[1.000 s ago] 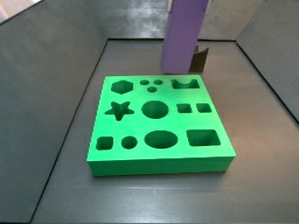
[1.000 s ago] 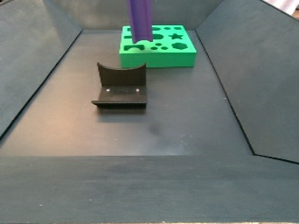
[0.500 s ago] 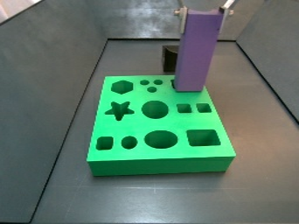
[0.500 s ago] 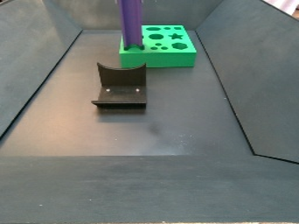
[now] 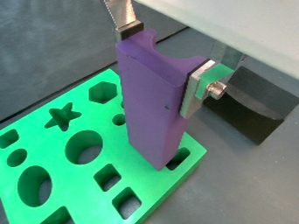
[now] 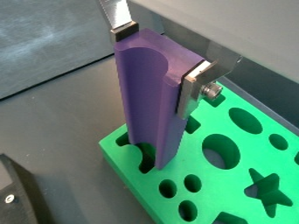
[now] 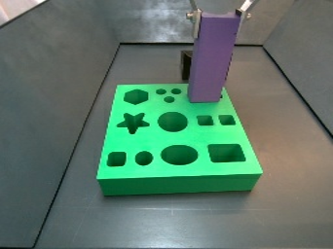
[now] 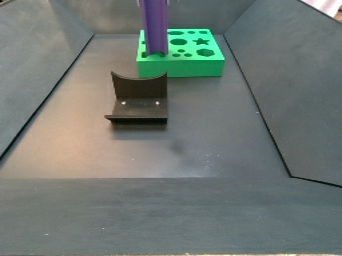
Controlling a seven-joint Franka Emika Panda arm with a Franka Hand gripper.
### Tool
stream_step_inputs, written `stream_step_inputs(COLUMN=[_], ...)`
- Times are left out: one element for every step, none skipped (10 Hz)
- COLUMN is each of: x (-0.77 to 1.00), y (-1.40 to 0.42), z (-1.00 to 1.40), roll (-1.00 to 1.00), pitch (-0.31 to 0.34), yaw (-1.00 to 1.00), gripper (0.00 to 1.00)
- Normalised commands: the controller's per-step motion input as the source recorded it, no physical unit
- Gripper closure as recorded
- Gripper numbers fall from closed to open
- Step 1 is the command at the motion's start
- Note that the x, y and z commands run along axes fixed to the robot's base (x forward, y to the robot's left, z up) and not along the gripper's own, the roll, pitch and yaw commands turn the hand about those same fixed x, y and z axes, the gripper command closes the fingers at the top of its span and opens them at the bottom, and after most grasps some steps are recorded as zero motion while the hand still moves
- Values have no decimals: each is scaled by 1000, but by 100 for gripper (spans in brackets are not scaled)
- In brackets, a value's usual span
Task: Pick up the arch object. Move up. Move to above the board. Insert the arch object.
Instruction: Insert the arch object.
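The arch object (image 7: 212,56) is a tall purple block held upright, with a scooped end between the fingers. My gripper (image 7: 217,10) is shut on its upper end. Both wrist views show the silver fingers (image 5: 201,83) (image 6: 197,79) clamped on opposite faces of the block (image 5: 155,96) (image 6: 152,96). The green board (image 7: 150,141) lies on the floor below. The block's lower end is at the arch notch on the board's far edge; I cannot tell how deep it sits. In a side view the block (image 8: 155,25) stands over the board (image 8: 201,68).
The dark fixture (image 8: 136,98) stands on the floor in front of the board; it also shows in a wrist view (image 5: 251,109) and behind the block in a side view (image 7: 186,63). Grey walls slope up around the floor.
The gripper has lowered the purple block a little toward the arch notch, and it has shifted slightly sideways.
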Motion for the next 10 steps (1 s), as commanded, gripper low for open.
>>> stream_step_inputs(x=[26,-29,-197,-180,-166,-137,-197,-166,0,0], y=[371,403,349,231,126,74,0,-274,-334,-377], z=[-49,-57,-3,0,0,0,-174,-600,-437,-426], roll=[-77,-96,-117,-96,-46,0,21,203,256,349], pitch=[-83,-93,-113,-114,-97,-73,-101,-277,-316,-227], yaw=[6,23,23,0,0,0,0,-83,-249,-486], gripper=[100,100,100,100,100,100,100,100,100,100])
